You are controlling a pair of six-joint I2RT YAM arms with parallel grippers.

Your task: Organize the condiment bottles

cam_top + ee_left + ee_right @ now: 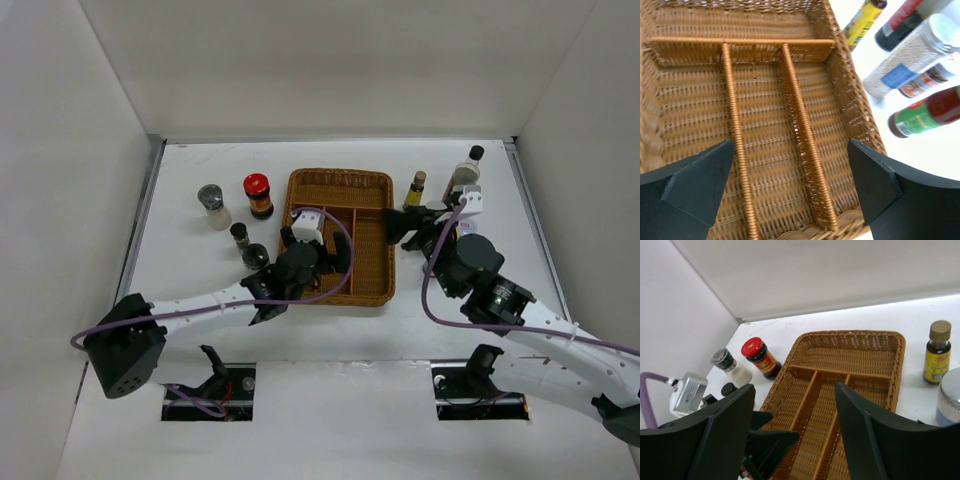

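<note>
wicker tray point(340, 176) mid-table | left gripper point(791, 147) above it, jaws apart, empty | right gripper point(795, 386) at its right edge, jaws apart, empty | red-lidded jar point(258, 195) stands left of tray, slim sauce bottle point(415, 190) right | we judge both rigid, slick, tippy: we'd grip mid-body

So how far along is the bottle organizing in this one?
Nothing looks done: the wicker tray shows no bottles. The left hand and right hand are both open, holding nothing. Everything is left, including the red-lidded jar, silver-capped shaker and yellow-labelled bottle.
</note>
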